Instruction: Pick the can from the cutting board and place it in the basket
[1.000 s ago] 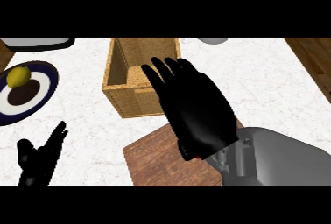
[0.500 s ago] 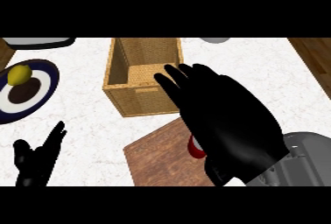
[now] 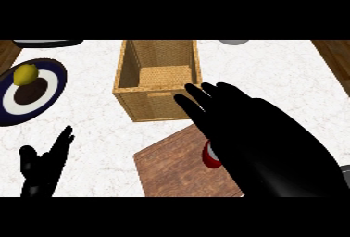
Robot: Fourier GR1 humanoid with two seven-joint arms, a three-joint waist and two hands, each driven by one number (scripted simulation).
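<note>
Over the cutting board (image 3: 171,169), at about five o'clock in the head view, the right hand (image 3: 266,143) is held open, its fingers straight and spread towards the basket (image 3: 153,107) at twelve o'clock. The can (image 3: 210,156) is seen only as a red sliver on the board, at the hand's nine o'clock edge, mostly hidden under the palm; no finger is seen curled round it. At seven o'clock the left hand (image 3: 41,169) is held relaxed, fingers up. A lemon (image 3: 26,74) lies on a plate (image 3: 59,79) at ten o'clock.
</note>
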